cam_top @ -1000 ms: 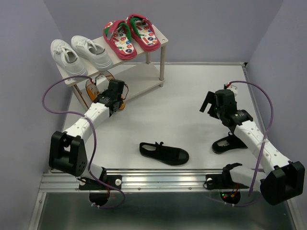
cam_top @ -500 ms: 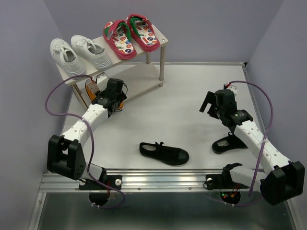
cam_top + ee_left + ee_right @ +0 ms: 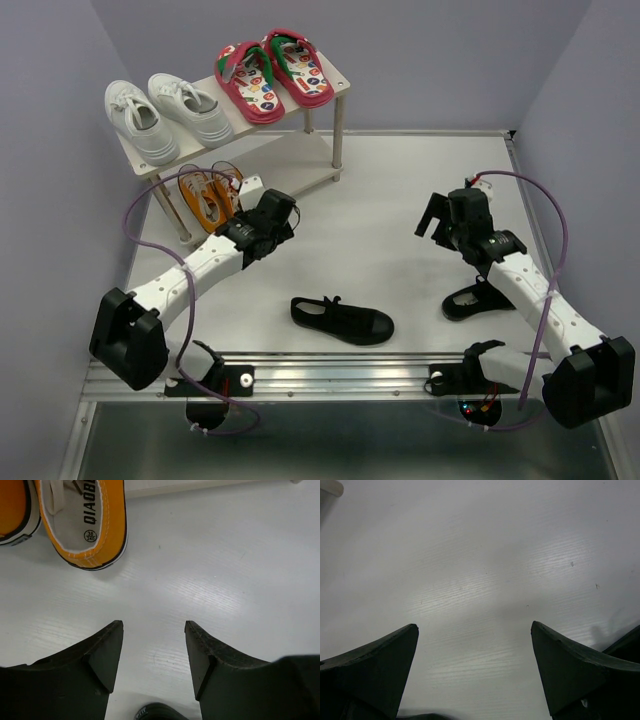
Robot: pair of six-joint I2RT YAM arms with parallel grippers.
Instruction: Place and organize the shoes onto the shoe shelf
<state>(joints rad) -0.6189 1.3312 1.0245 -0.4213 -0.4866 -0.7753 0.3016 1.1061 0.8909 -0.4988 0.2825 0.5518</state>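
Observation:
The shoe shelf [image 3: 338,92] stands at the back left. White sneakers [image 3: 160,115] and red flip-flops [image 3: 272,75] lie on its top board. The orange sneakers [image 3: 207,195] rest on the lower board, heels poking past its front edge; the left wrist view shows one heel [image 3: 87,522] close ahead. My left gripper [image 3: 272,222] [image 3: 154,630] hangs open and empty just right of them, over bare table. One black shoe [image 3: 342,320] lies mid-table near the front. A second black shoe [image 3: 478,298] sits partly under my right arm. My right gripper [image 3: 445,215] [image 3: 475,630] is wide open above the table.
Grey walls close the table on the left, back and right. A metal rail [image 3: 330,375] with both arm bases runs along the near edge. A shelf leg [image 3: 330,487] shows at the top left of the right wrist view. Purple cables loop off both arms.
My left gripper opened and drew back to the right. The right arm has not moved.

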